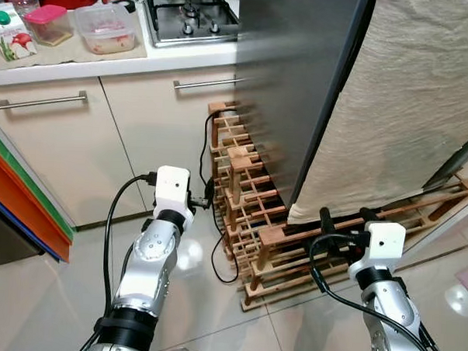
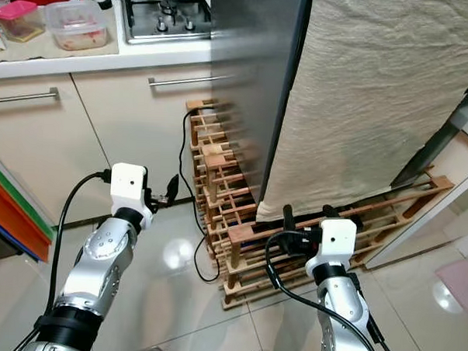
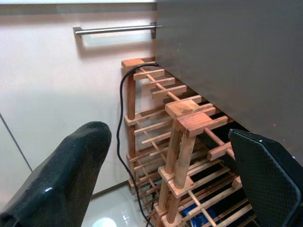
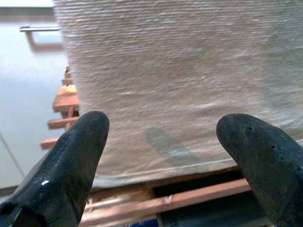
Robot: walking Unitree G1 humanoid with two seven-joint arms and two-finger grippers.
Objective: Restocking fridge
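Pincers both spread empty, left pincer (image 3: 165, 179) facing wooden rack (image 1: 248, 215), right pincer (image 4: 165, 156) facing beige cloth (image 4: 180, 71).

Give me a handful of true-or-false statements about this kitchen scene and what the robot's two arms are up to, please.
1. Both sets of fingers are open and empty. True: the left gripper and the right gripper each show two spread fingers with nothing between them.
2. A wooden rack stands on the floor beside the cupboards. True.
3. The beige cloth lies folded on the counter. False: it hangs down over the tall dark panel, above the rack.
4. A pink-lidded container sits on the floor. False: it is on the counter, next to a clear tub.
5. A black cable runs down by the rack. True.
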